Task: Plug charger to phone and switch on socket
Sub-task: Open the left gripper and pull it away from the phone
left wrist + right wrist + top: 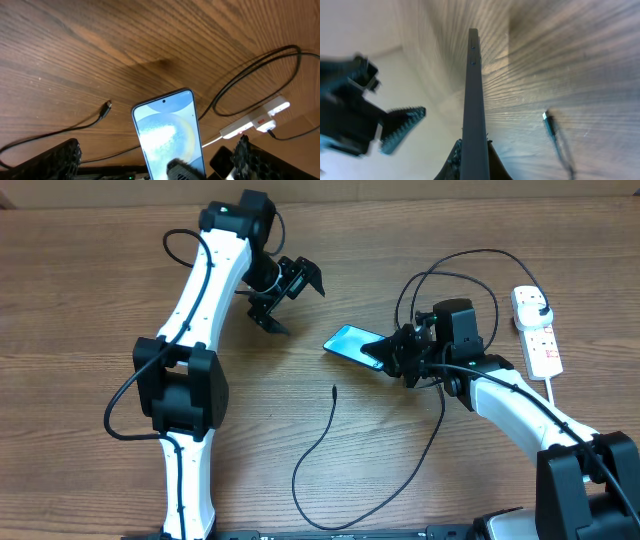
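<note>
The phone (347,340), its cyan screen lit, is gripped at its right end by my right gripper (385,353), which is shut on it. In the right wrist view the phone (474,95) shows edge-on between the fingers (456,159). My left gripper (288,298) stands wide open to the phone's upper left, apart from it. The left wrist view looks past its fingertips (64,155) at the phone (165,130). The charger is a thin black cable whose connector tip (333,388) lies loose on the table below the phone. The socket (540,338) lies at the far right.
The black cable (330,480) loops across the front middle of the table and up behind the right arm to a white plug (541,311) in the socket. A white cord (556,395) runs from the socket toward the right arm's base.
</note>
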